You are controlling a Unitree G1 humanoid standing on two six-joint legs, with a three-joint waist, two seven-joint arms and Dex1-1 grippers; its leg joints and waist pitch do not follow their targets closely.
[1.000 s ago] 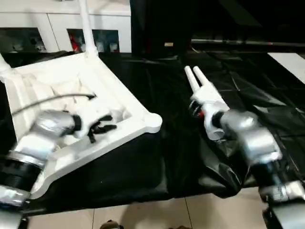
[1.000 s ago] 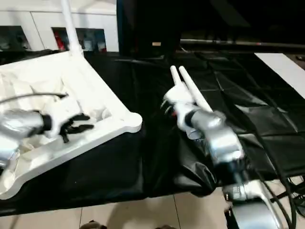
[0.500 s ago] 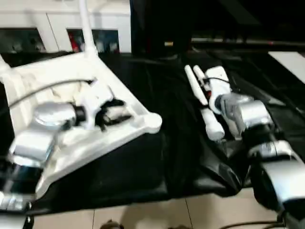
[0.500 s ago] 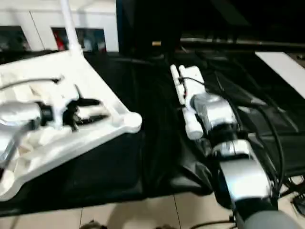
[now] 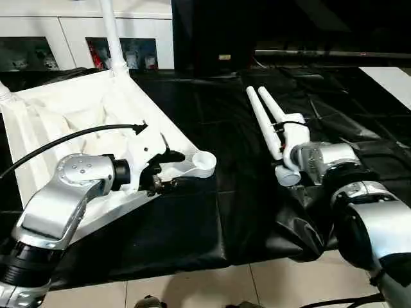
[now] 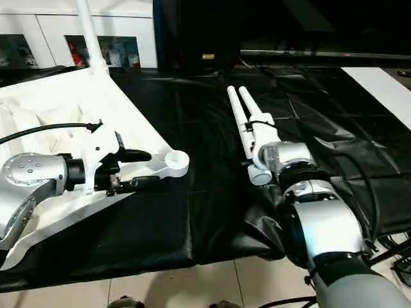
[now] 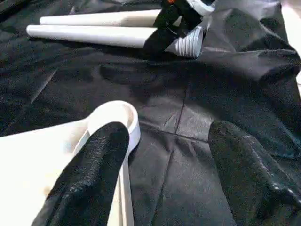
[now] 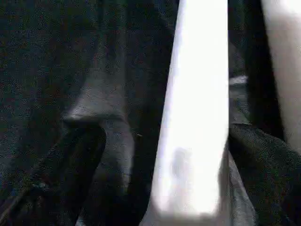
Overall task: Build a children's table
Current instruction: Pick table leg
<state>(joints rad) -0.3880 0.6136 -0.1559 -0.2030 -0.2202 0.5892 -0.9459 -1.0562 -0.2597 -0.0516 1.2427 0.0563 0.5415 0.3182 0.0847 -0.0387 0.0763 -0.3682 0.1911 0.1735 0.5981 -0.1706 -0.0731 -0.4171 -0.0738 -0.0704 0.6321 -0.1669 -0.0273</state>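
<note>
Fingers (image 7: 94, 174) of the left gripper (image 5: 168, 171) are spread apart and hold nothing; one lies over the rim of the upturned white tabletop (image 5: 70, 122), right by its round corner socket (image 5: 204, 160), the other hangs over the black cover beside it. That tabletop sits on the left part of the black-covered table (image 5: 218, 212), ribbed underside up, with 1 leg (image 5: 110, 32) standing upright from its far corner socket, before a white cabinet (image 5: 51, 38) with glass doors.

Further right, 2 loose white legs (image 5: 266, 122) lie side by side on the black cover, narrow ends pointing away from the robot, well apart from the tabletop. At their near, wide ends is the right gripper (image 7: 176, 21), its fingers (image 8: 66, 174) open wide, 1 on each side of a leg (image 8: 197, 117) without closing on it. The silver right forearm (image 5: 321, 160) reaches in from the lower right.
</note>
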